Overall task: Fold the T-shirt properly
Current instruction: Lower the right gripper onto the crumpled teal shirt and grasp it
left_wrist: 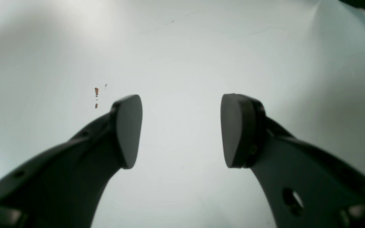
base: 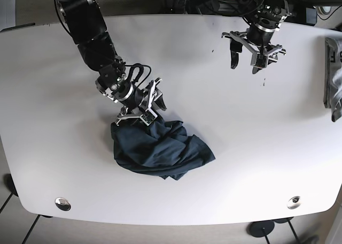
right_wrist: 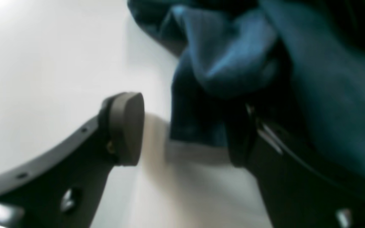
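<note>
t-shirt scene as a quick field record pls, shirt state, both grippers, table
t-shirt: dark blue, crumpled in a heap, not folded
right gripper: open, at the heap's upper edge, cloth between the jaws
left gripper: open, holding nothing, far from the shirt
table: white; a grey cloth lies at its edge

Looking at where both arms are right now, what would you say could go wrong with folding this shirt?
1. The T-shirt lies crumpled in a heap; the right hand, open at its edge, may pinch several layers at once, so it lifts as a bundle instead of spreading.
2. The left hand hangs open over bare table, far from the cloth, so a one-handed pull may just drag the heap.
</note>
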`<action>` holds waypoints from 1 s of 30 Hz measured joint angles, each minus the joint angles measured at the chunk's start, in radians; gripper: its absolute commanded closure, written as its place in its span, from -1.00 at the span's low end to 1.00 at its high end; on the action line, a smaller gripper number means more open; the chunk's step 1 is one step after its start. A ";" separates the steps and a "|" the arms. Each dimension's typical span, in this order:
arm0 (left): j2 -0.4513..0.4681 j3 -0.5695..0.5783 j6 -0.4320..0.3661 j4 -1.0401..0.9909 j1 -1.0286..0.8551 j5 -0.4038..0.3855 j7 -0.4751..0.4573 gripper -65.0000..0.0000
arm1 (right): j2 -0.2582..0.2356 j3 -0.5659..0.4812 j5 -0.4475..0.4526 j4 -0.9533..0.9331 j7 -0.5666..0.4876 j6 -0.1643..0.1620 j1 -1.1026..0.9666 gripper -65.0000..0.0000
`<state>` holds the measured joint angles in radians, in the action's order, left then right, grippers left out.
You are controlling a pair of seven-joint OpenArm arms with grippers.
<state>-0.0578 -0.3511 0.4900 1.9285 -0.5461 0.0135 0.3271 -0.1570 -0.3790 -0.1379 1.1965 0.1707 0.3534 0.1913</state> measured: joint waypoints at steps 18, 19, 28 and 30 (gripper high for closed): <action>0.000 -0.003 0.000 0.000 0.000 0.000 0.001 -0.13 | 0.071 0.096 -0.109 0.147 0.026 -0.018 -0.153 0.95; 0.000 -0.003 0.000 0.000 0.000 0.000 0.001 -0.13 | 0.070 0.095 -0.109 0.219 0.068 -0.012 -0.188 0.95; 0.000 -0.003 0.000 0.000 0.000 0.000 0.001 -0.13 | 0.063 0.017 -0.108 0.720 0.253 -0.005 -0.409 0.95; 0.000 -0.003 0.000 0.000 0.000 0.000 0.001 -0.13 | 0.065 0.005 -0.109 0.760 0.253 -0.005 -0.417 0.95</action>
<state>-0.0574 -0.3542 0.4904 1.9285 -0.5461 0.0135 0.3283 -0.0917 -0.3744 -0.2466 1.9560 0.4240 0.3481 -0.2256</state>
